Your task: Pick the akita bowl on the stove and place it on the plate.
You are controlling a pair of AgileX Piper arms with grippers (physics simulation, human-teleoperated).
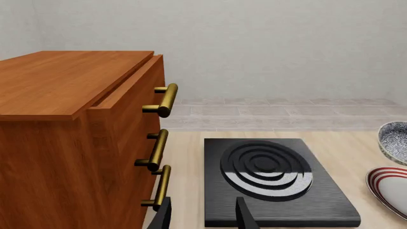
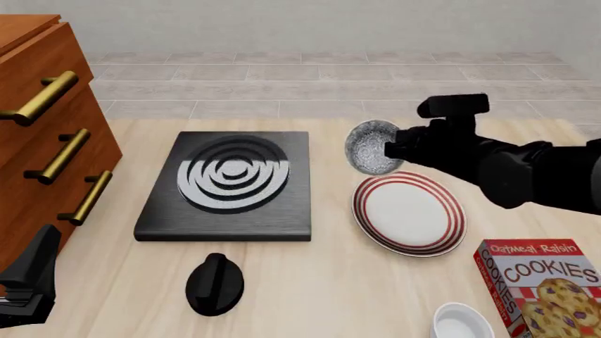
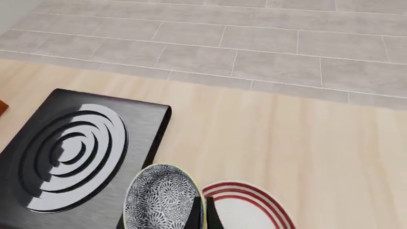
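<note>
The right claw (image 2: 393,149) pinches the akita bowl (image 2: 372,146) by its rim, fingertips hidden; the bowl is tipped on edge, opening facing the stove (image 2: 228,184), above the plate (image 2: 409,213)'s far edge. The left claw (image 1: 205,214) is spread, mostly cut off.

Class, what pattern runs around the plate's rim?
Red concentric stripes on the white plate; clearest in the front view.

Stove (image 2: 225,186) on the table (image 2: 310,289), left of centre, with the drawer cabinet (image 2: 38,134) at its left. Knob (image 2: 215,283) just in front of the stove. Plate (image 2: 409,213) to the stove's right, apart from it. Bowl (image 2: 372,146) held tilted in the right gripper (image 2: 399,149), off the stove, above the plate's far edge. Cookie box (image 2: 540,289) at front right, a second bowl (image 2: 462,322) just left of it. Left gripper (image 2: 28,282) low at front left.
</note>
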